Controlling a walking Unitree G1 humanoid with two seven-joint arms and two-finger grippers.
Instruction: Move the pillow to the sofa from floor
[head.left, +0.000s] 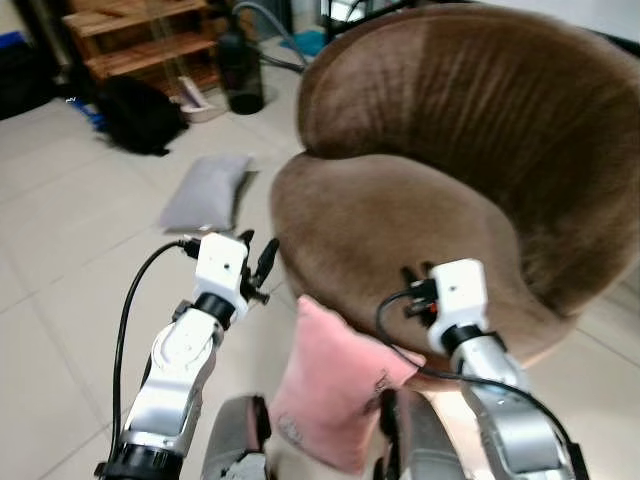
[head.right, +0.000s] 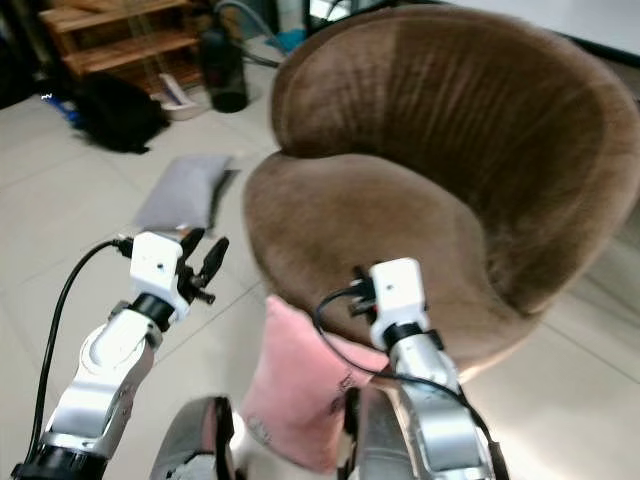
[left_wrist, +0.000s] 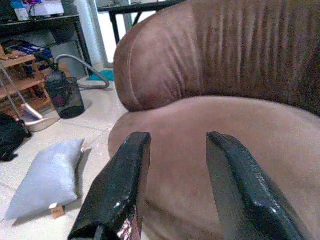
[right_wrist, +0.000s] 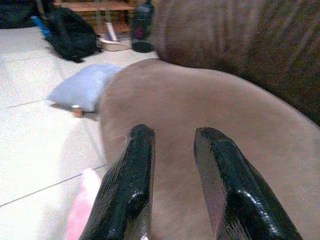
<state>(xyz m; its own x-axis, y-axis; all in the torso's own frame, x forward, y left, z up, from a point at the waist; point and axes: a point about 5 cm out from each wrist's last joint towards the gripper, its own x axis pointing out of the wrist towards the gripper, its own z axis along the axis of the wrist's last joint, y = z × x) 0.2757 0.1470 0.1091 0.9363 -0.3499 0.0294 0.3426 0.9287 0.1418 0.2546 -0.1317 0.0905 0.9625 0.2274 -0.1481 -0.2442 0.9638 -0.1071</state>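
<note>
Both my grippers are raised at the sofa's front edge, fingers apart and holding nothing.

My left gripper (left_wrist: 175, 185) is spread, off the front left edge of the brown sofa (head.left: 400, 220), with open air between its fingers. My right gripper (right_wrist: 172, 175) is parted too, over the seat's front edge. The pink pillow (head.left: 335, 385) leans against the sofa front, between my arms. A grey pillow (head.left: 207, 190) lies on the tiled floor (head.left: 60, 270) near the sofa's left side, with bare tiles around it.
</note>
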